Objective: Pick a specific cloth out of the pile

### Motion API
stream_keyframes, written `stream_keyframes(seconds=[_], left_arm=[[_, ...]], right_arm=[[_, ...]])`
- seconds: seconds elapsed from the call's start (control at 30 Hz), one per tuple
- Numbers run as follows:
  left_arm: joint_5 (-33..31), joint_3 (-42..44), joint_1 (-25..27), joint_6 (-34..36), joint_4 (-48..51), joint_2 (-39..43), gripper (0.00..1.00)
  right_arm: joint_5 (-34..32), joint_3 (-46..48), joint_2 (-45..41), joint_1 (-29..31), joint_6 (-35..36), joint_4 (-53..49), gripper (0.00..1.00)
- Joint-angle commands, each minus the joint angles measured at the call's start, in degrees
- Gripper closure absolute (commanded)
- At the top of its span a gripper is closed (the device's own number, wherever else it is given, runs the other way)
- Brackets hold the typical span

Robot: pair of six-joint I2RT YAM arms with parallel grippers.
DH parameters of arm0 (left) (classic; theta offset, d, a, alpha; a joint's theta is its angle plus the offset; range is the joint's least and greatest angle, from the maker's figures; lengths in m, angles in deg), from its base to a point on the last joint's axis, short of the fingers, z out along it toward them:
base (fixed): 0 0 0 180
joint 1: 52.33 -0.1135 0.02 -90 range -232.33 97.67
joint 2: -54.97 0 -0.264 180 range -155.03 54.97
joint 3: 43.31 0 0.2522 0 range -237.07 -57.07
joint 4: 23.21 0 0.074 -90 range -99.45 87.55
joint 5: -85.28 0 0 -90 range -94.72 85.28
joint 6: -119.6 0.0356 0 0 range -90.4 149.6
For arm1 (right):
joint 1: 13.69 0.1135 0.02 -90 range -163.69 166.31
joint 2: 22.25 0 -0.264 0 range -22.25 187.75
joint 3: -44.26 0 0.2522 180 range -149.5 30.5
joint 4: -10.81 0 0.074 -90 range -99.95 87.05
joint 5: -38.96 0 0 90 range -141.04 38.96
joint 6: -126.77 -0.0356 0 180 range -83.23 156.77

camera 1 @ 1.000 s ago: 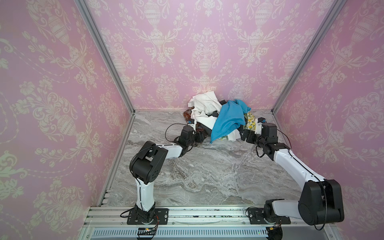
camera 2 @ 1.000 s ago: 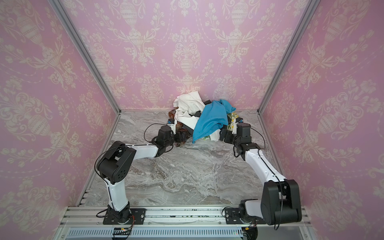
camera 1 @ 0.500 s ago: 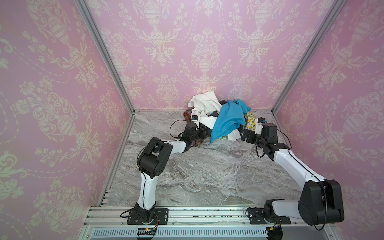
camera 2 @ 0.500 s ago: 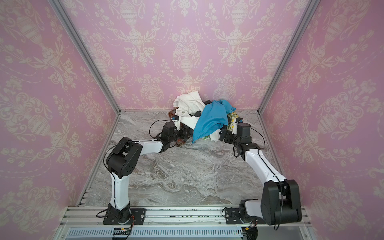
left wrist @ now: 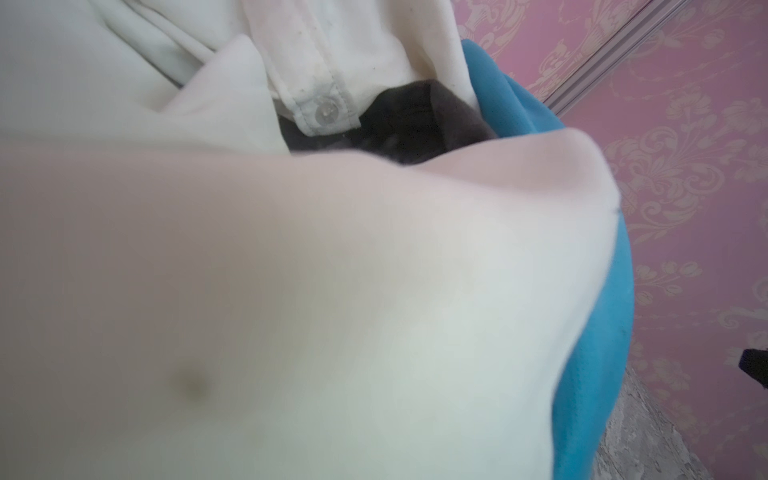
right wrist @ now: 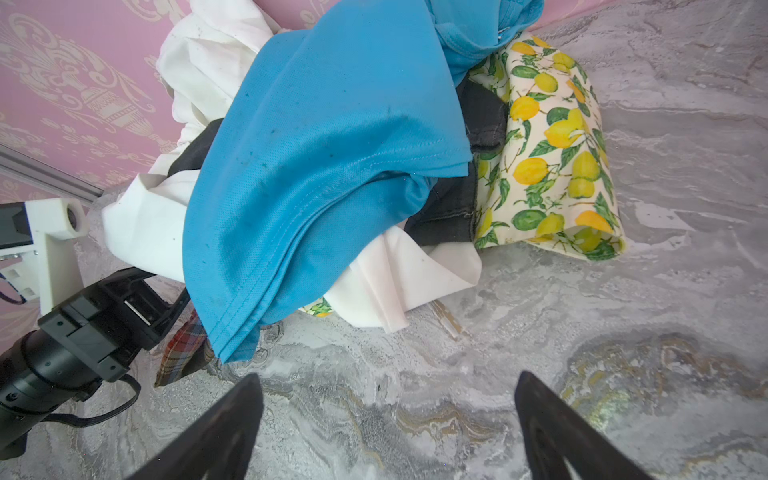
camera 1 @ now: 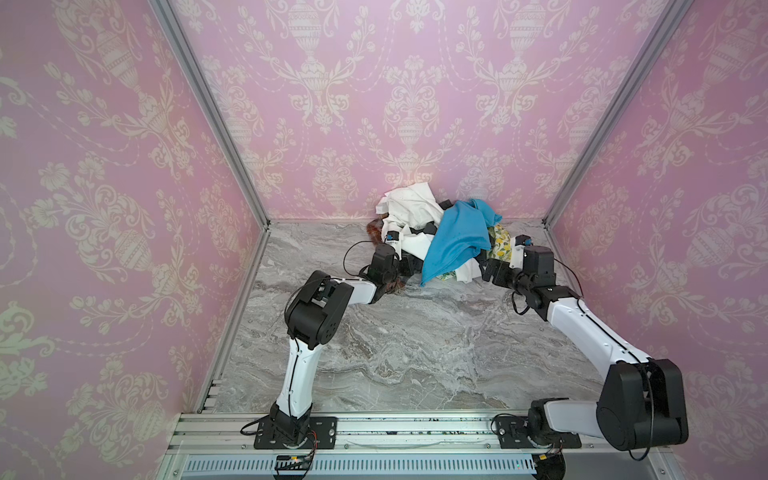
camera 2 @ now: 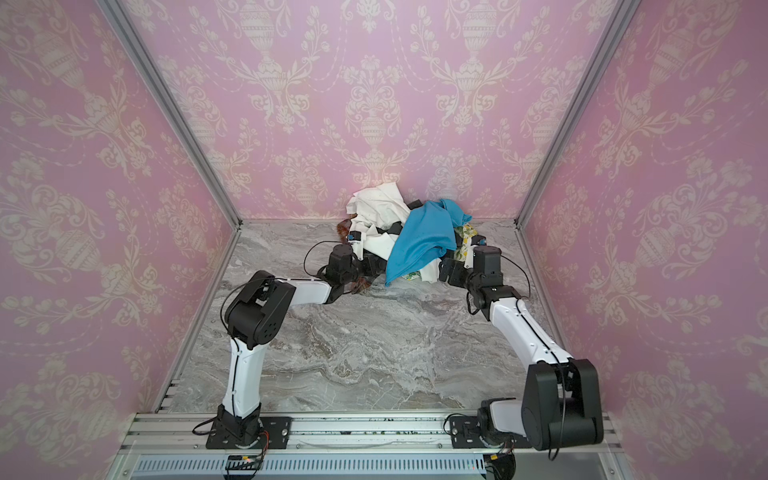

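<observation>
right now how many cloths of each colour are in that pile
white cloth: 1, maybe more hidden in the folds
blue cloth: 1
lemon-print cloth: 1
plaid cloth: 1
dark grey cloth: 1
total: 5

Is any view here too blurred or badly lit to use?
Left wrist view: a white cloth close to the lens blurs most of the frame; the button and a bit of dark cloth are sharp. Right wrist view: crisp on the blue cloth and lemon print, with no glare. Both top views: evenly lit, with soft shadows; the pile is small but clear.
</observation>
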Motion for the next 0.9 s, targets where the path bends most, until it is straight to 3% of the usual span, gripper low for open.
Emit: stream_keyframes(seconds=[0.0,0.27,0.4,0.63,0.87], left_arm=[[2.1,-3.1,-0.3,-3.7,-1.3,-0.2,1.00],[0.0,-4.2,-0.3,-1.7,14.8,7.1,1.00],[1.0,-8.8,-0.4,-0.8,25.7,9.7,1.00],[3.6,-22.7,-0.4,-1.1,42.1,10.6,1.00],[6.8,-46.6,-1.2,1.1,56.2,4.8,1.00]], right_arm=[[-0.2,-0.2,-0.8,-0.3,-0.6,-0.8,0.05],[-1.7,-2.0,-1.8,-0.3,0.0,-3.0,0.05],[-1.4,-3.8,-1.2,-0.3,-0.2,-3.8,0.05],[-0.8,-6.0,-0.5,-0.3,-0.4,-4.2,0.05],[0.3,-6.9,0.7,-0.3,-0.6,-3.5,0.05]])
